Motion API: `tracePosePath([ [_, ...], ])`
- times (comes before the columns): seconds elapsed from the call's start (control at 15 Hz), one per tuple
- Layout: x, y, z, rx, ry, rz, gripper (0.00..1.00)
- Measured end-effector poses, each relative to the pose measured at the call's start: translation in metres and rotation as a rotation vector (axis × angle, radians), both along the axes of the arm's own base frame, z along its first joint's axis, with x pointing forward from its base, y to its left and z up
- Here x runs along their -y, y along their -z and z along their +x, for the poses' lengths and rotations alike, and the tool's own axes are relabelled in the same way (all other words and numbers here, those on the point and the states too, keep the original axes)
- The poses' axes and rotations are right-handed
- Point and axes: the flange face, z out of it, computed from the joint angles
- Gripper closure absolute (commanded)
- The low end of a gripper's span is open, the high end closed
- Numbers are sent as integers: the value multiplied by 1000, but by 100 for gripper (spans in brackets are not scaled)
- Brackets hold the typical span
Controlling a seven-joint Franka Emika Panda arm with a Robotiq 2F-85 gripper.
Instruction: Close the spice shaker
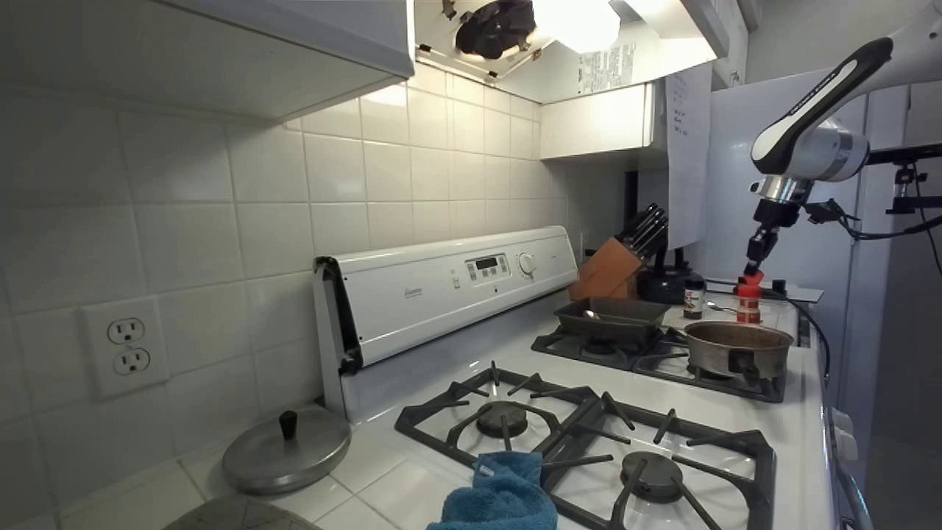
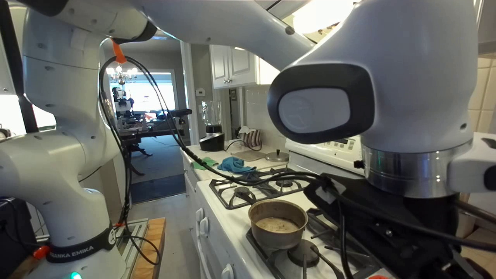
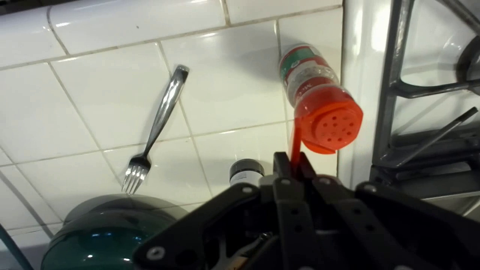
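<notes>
Tiled counter (image 3: 240, 86), arm (image 1: 823, 151) angled downward, jaws closed on red flap (image 3: 296, 146) of spice shaker (image 3: 318, 96)

Spice shaker (image 3: 318, 92), red top (image 3: 335, 123), lid (image 3: 296, 146) open, upright on white tiled counter (image 3: 240, 75)

The spice shaker top (image 3: 328, 118) is smooth plastic, the fork (image 3: 161, 118) shiny metal.

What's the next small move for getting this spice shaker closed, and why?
I'd probably arc the end effector gently over and down toward the perforated top, folding the red flap with it. The spice shaker stands upright on the tiled counter with that top uncovered; the flap sticks up at its edge, and the jaws appear shut on it.
</notes>
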Motion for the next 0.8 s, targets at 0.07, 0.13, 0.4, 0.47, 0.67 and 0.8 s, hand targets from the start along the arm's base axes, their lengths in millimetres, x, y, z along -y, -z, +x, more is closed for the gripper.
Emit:
tracePosePath([
  [0.07,0,0,0,-12,0,-13,99],
  [0.13,1,-1,0,-22,1,-25,99],
  [0.4,0,-5,3,-55,7,-77,99],
  [0.47,-1,-6,4,-63,9,-93,99],
  [0.67,-6,-8,10,-77,17,-138,99],
  [0.8,-9,-10,13,-76,21,-159,99],
])
